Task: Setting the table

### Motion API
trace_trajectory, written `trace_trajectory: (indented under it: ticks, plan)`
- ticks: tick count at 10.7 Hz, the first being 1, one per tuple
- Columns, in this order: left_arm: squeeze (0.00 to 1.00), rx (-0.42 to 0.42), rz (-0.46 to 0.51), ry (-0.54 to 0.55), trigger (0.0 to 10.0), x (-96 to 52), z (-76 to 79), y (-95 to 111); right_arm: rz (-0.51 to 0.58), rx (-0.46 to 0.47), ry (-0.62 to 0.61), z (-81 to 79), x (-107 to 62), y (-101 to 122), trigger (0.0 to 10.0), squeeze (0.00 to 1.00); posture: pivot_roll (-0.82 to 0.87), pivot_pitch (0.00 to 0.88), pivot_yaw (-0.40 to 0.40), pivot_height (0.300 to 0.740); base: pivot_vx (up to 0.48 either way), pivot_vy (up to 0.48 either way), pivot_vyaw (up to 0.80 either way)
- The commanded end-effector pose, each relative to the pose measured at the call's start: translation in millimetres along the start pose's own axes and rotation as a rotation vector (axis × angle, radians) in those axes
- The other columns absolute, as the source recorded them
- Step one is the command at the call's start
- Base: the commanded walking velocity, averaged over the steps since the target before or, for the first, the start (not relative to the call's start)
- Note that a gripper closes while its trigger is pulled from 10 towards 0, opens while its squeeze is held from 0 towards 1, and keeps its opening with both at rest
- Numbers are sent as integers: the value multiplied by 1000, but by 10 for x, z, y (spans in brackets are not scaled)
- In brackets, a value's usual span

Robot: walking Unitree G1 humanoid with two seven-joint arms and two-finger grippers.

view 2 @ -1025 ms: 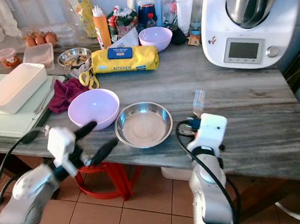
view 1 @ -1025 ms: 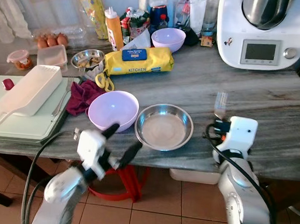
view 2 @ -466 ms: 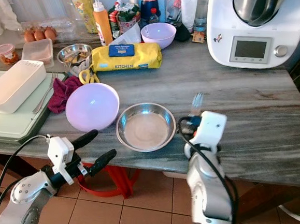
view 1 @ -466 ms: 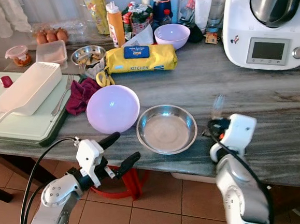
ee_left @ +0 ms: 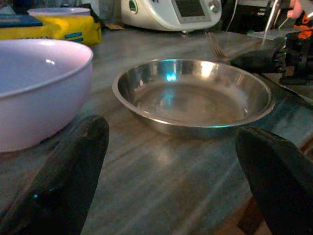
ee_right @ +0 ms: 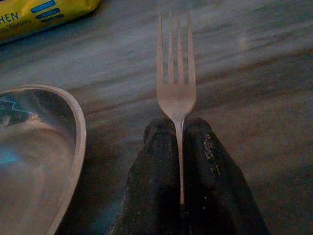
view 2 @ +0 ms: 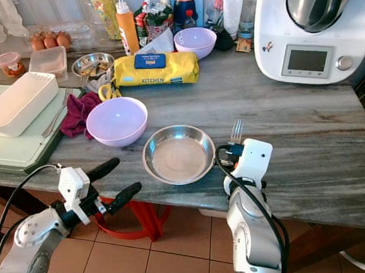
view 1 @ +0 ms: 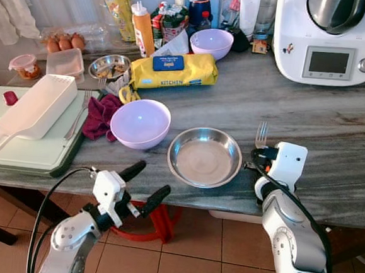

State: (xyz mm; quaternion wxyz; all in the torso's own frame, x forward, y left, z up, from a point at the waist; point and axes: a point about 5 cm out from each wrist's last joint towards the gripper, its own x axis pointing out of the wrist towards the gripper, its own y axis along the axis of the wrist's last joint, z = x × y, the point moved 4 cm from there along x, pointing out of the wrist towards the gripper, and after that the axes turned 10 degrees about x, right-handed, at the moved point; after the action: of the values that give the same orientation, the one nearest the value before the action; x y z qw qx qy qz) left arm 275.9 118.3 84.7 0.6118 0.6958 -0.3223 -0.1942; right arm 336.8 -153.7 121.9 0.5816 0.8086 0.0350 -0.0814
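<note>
A: What is the right gripper (ee_right: 182, 132) doing?

B: It is pinching the fork (ee_right: 175, 83) by the handle, its two black fingers (ee_right: 156, 161) pressing together on either side of it. The fork is lying low over the grey marble surface (view 1: 335, 123), tines pointing away from the robot toward the white kitchen machine (view 1: 332, 37).

A: And what is sitting next to the fork?

B: The steel bowl (view 1: 204, 156) is sitting just beside it, on the robot's left, near the front edge of the surface. The fork and the bowl's rim are staying apart.

A: What about the left gripper (view 1: 144, 185)?

B: It is hanging in front of the surface edge, below the bowls, with its fingers (ee_left: 63, 181) spreading wide and holding nothing. Its wrist camera is looking across the edge at the steel bowl and the lilac bowl (view 1: 140, 123).

A: How are those two bowls lying?

B: The lilac bowl is standing just to the left of the steel one. A dark red cloth (view 1: 100, 116) is lying beside it, touching a pale green board (view 1: 23, 152) that is carrying a white container (view 1: 36, 106).

A: And farther back?

B: A yellow pack (view 1: 173, 70) is lying across the middle, with a second lilac bowl (view 1: 210, 42) behind it.
</note>
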Motion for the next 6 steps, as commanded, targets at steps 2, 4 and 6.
trace_trajectory:
  ticks: [2,4,6]
  plan:
    - [0,8,-15,13,10000,-39,-43,-24,-45,7,13,-9,14,-91,10000,0,-140,113,111,740,0,0,0]
    - [0,9,-9,13,10000,-30,-35,-9,-56,2,14,-5,15,-117,10000,0,-139,115,108,740,0,0,0]
    - [0,8,-5,12,10000,-24,-34,1,-73,-3,15,1,30,-144,10000,0,-140,117,109,740,0,0,0]
